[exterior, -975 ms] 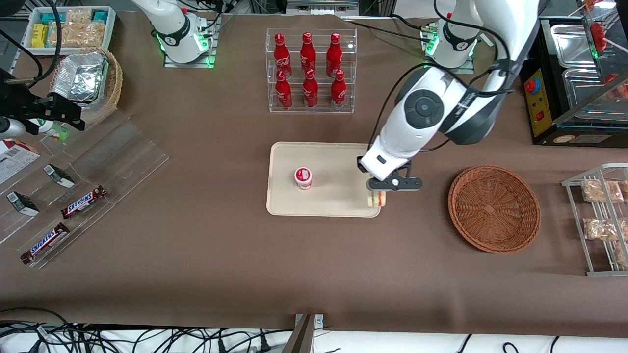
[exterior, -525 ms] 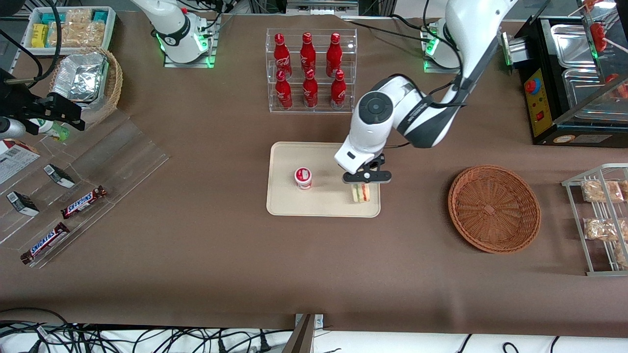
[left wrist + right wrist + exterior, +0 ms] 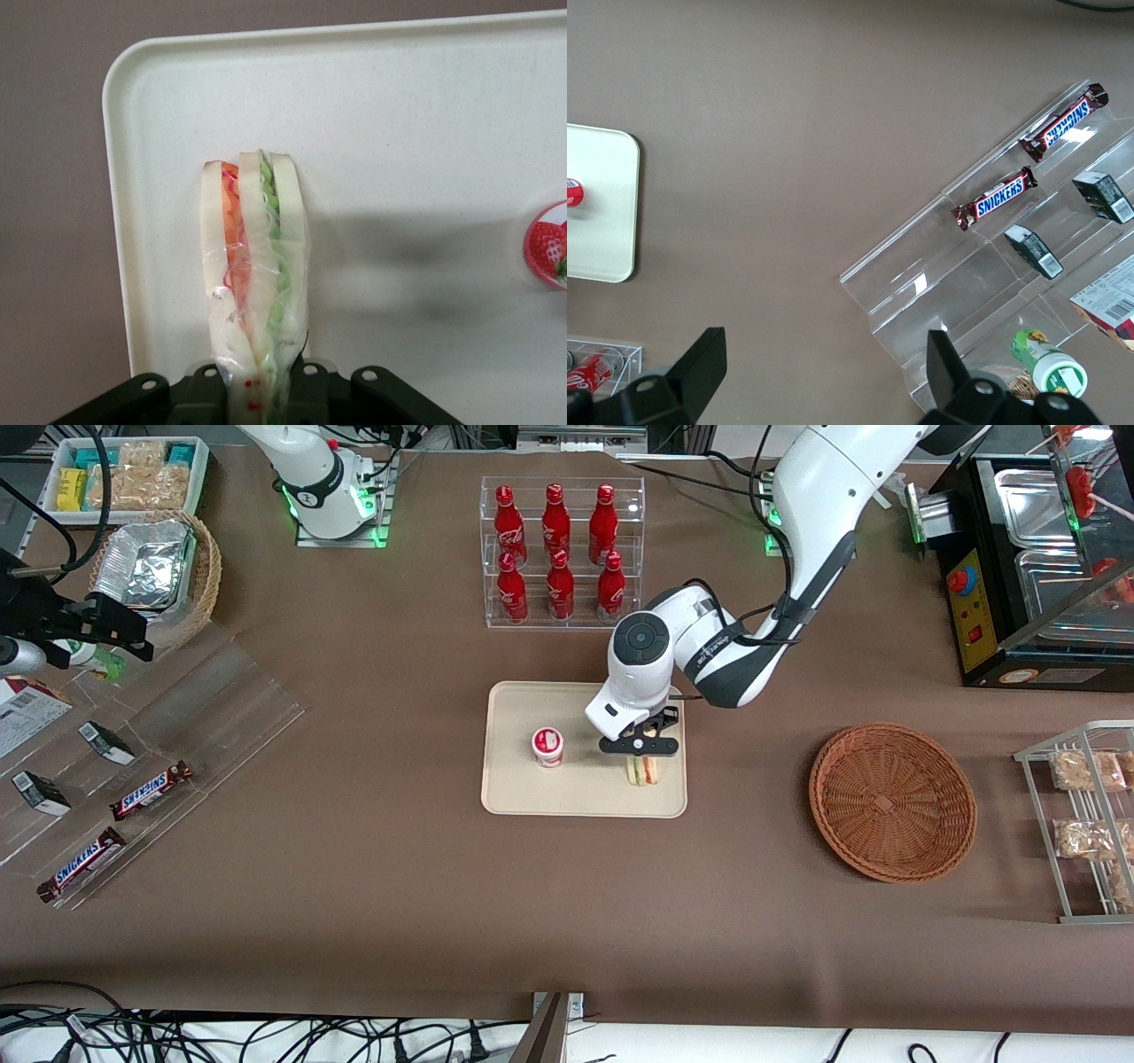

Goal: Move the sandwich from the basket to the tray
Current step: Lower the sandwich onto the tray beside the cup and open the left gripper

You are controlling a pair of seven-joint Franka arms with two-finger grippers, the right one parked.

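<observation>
My left gripper (image 3: 644,758) is shut on the sandwich (image 3: 644,771), a plastic-wrapped wedge of pale bread with red and green filling. It holds the sandwich over the cream-beige tray (image 3: 585,795), near the tray's corner nearest the basket; whether the sandwich touches the tray I cannot tell. In the left wrist view the sandwich (image 3: 253,266) sits pinched between the black fingers, with the tray (image 3: 425,115) under it. The round brown wicker basket (image 3: 892,802) lies empty toward the working arm's end of the table.
A small cup with a red-and-white strawberry lid (image 3: 547,746) stands on the tray beside the gripper. A clear rack of red bottles (image 3: 560,553) stands farther from the front camera than the tray. A wire shelf with packaged snacks (image 3: 1085,815) stands beside the basket.
My gripper has carried the sandwich from the tray's edge nearest the basket further in over the tray, toward the cup.
</observation>
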